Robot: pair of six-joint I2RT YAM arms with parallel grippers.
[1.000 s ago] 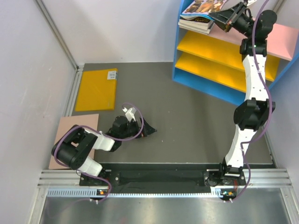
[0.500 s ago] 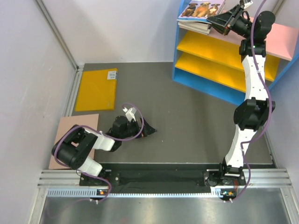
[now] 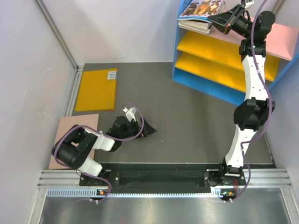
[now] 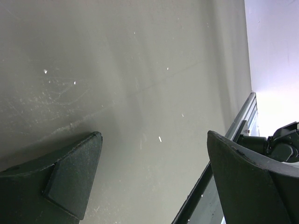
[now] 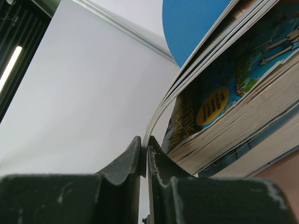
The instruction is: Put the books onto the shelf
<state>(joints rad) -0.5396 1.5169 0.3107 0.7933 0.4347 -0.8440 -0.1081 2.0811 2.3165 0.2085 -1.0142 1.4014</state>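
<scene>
shelf (image 3: 205,89): blue sides, yellow boards | top book (image 3: 202,8): dogs cover

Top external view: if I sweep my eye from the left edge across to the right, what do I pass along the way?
Yellow sheet → left hand, open → shelf's blue side → stack of books, with the top book pinched at its edge by the right hand → pink top board.

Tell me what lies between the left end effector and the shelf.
Nothing. In the top view, only bare grey tabletop runs from the open left end effector to the shelf.
</scene>
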